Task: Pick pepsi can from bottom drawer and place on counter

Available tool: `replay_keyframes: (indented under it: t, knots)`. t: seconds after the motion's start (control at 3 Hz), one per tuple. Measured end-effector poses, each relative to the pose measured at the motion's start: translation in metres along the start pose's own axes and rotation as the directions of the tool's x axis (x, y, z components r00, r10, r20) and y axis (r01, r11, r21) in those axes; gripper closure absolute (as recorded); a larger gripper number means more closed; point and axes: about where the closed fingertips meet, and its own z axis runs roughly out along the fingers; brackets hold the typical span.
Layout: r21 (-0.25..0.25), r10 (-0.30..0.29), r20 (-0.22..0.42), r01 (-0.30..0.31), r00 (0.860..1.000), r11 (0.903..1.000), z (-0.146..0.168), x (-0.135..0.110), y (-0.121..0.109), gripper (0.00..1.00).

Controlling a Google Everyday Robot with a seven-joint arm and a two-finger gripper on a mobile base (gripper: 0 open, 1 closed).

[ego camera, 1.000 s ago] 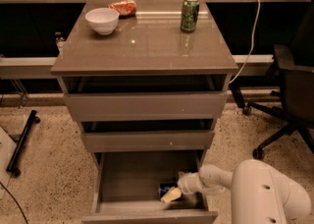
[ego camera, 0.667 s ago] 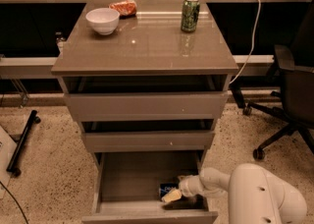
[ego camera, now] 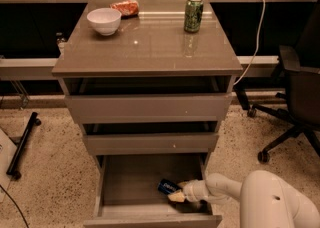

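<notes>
- The bottom drawer (ego camera: 131, 181) is found pulled well out; its plain grey inside is exposed and its front panel is seen at the lower edge of the view.
- The pepsi can (ego camera: 168, 186) is recorded lying on its side on the drawer floor, in the right half, towards the front.
- The gripper (ego camera: 177, 196) is located inside the bottom drawer, right against the front-right end of the pepsi can. It is partly open; whether it is gripping the can cannot be told.
- The white arm (ego camera: 222, 190) is seen reaching in from the lower right, across the drawer's right wall.
- The middle drawer (ego camera: 150, 143) and the top drawer (ego camera: 147, 108) are noted as slightly pulled out. Their fronts overhang the rear of the bottom drawer, above and behind the can.
- The glossy grey-brown surface (ego camera: 150, 49) on top of the cabinet is observed to carry three items: a white bowl (ego camera: 104, 20) at the back left, a red-orange snack bag (ego camera: 126, 7) just behind it, and a green can (ego camera: 193, 15) standing upright at the back right. The middle and front are seen bare and reflective.
- A black office chair (ego camera: 300, 97) is noted to the right of the cabinet, well apart from it, with a white cable (ego camera: 257, 37) hanging between them.
- A black stand leg (ego camera: 22, 144) is recorded on the speckled floor (ego camera: 55, 182) to the left.
</notes>
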Motion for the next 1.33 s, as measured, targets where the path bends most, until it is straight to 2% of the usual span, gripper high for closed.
replay_keyframes:
  t: [0.33,0.67,1.0,1.33]
  knots:
    - [-0.020,-0.012,0.041,0.013,0.999,0.9997,-0.008,-0.014,0.011,0.92]
    - [-0.035,-0.015,0.089,0.018,0.996,0.9992,-0.021,-0.025,0.019,1.00]
    - [-0.121,-0.038,0.195,0.062,0.980,0.9907,-0.064,-0.041,0.041,1.00]
    - [-0.193,-0.097,0.179,0.132,0.979,0.9723,-0.109,-0.058,0.067,1.00]
